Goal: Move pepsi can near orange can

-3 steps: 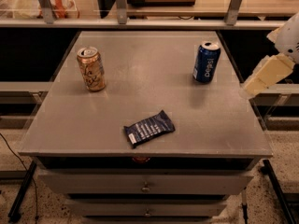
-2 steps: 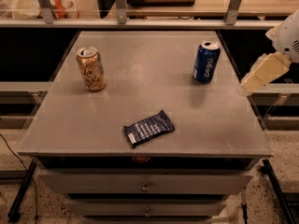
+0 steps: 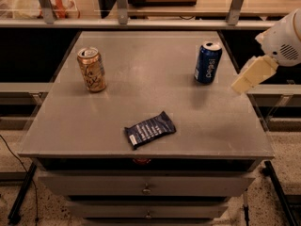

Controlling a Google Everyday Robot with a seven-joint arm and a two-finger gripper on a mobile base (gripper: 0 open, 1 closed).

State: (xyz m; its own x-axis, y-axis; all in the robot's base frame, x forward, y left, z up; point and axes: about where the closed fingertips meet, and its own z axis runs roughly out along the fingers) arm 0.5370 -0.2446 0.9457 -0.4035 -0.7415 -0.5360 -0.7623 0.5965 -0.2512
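Grey table (image 3: 155,91), orange can (image 3: 91,69) back left, pepsi can (image 3: 208,63) back right, wrapper (image 3: 150,129) front, gripper (image 3: 249,74) off right edge

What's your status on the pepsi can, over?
Gripper at right edge of table, clear of pepsi can. Both cans upright: pepsi back right, orange can back left. Snack wrapper near front, off the path.

The grey desk (image 3: 155,91) top looks like smooth, matt metal. The dark blue aluminium pepsi can (image 3: 207,63) and the tan-orange aluminium can (image 3: 91,69) shine faintly, with silver tops. The flat dark-blue snack wrapper (image 3: 150,129) is crinkled film. The cream, matt plastic-looking gripper (image 3: 241,83) hangs at the desk's right edge.
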